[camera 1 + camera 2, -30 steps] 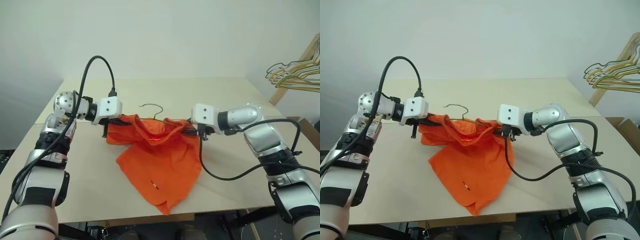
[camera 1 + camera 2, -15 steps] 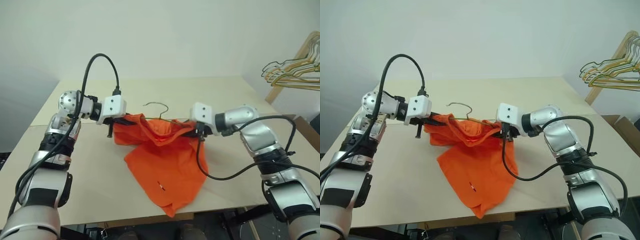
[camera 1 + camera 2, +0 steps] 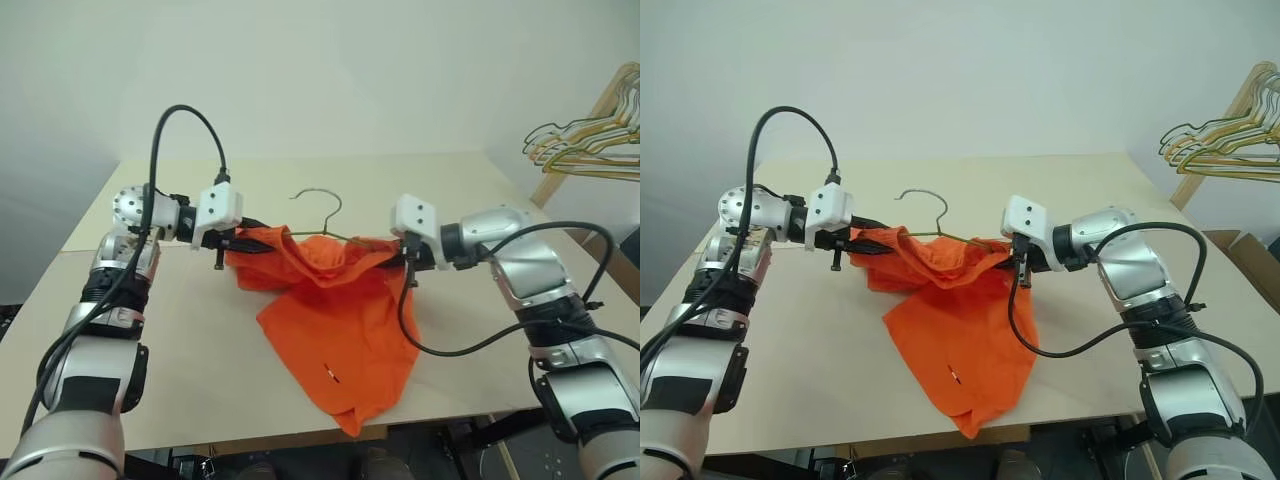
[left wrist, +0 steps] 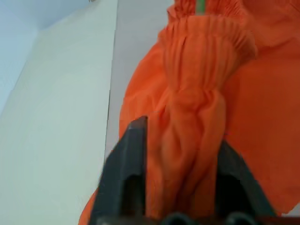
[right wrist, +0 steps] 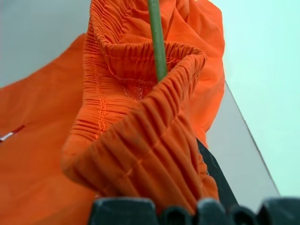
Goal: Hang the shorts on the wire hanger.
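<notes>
Hanging beyond the table (image 3: 150,340), clustered hangers (image 3: 585,150) stand clear.

The table (image 3: 150,340) lies bare left of the shorts (image 3: 335,320). The right arm and a bunch of hangers (image 3: 585,150) crowd the right.

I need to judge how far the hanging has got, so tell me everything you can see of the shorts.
The shorts are bright orange, thin crinkly fabric with a gathered elastic waistband and a small white mark on one leg. The waistband is held up off the table between the left tool and the right tool, each with bunched waistband between its fingers. The thin green wire hanger passes inside the waistband, its hook standing above. The legs drape down onto the table toward its near edge.
</notes>
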